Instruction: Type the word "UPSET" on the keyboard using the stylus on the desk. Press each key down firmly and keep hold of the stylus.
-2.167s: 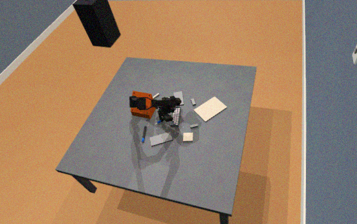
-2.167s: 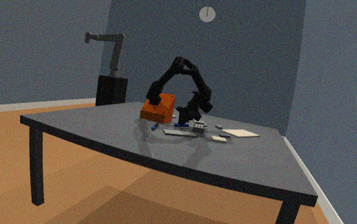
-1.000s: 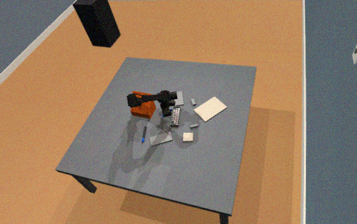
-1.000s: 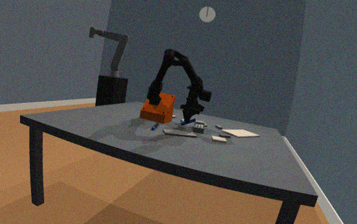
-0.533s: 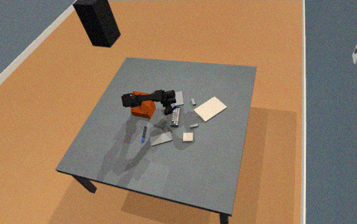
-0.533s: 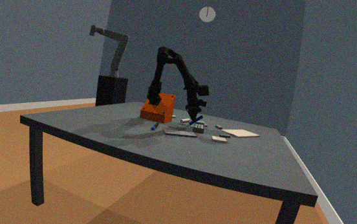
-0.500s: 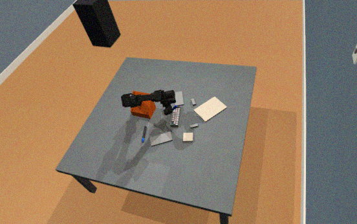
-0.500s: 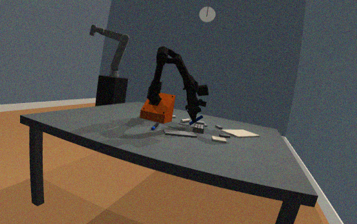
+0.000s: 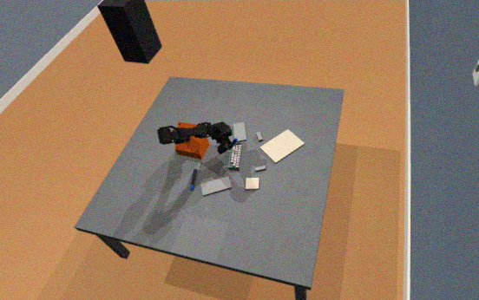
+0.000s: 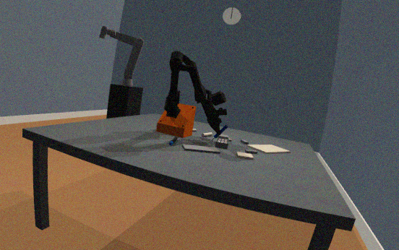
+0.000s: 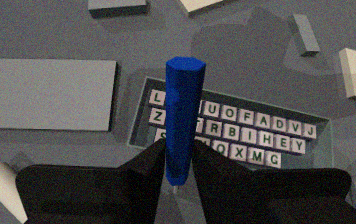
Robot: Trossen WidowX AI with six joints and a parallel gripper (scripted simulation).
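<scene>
My gripper (image 9: 230, 146) (image 10: 217, 132) (image 11: 178, 144) is shut on the blue stylus (image 9: 234, 141) (image 10: 221, 131) (image 11: 184, 100). The stylus is tilted, its thick blue end up and towards the keyboard side, its thin tip pointing down and back. The keyboard (image 9: 235, 157) (image 10: 222, 142) (image 11: 248, 135) is a small tray with three rows of pale lettered keys. In the wrist view U, E and part of T show; the stylus and fingers hide several keys at the left, and I cannot make out P or S fully. The tip appears above the table beside the keyboard; its exact height is unclear.
A grey slab (image 9: 239, 131) (image 11: 55, 95) lies by the keyboard's far end, another grey slab (image 9: 216, 186) (image 10: 201, 148) nearer. Small grey blocks, a cream square (image 9: 252, 183) and a cream board (image 9: 282, 146) lie beyond. A dark blue-ended pen (image 9: 193, 179) lies near the orange base (image 9: 193, 149).
</scene>
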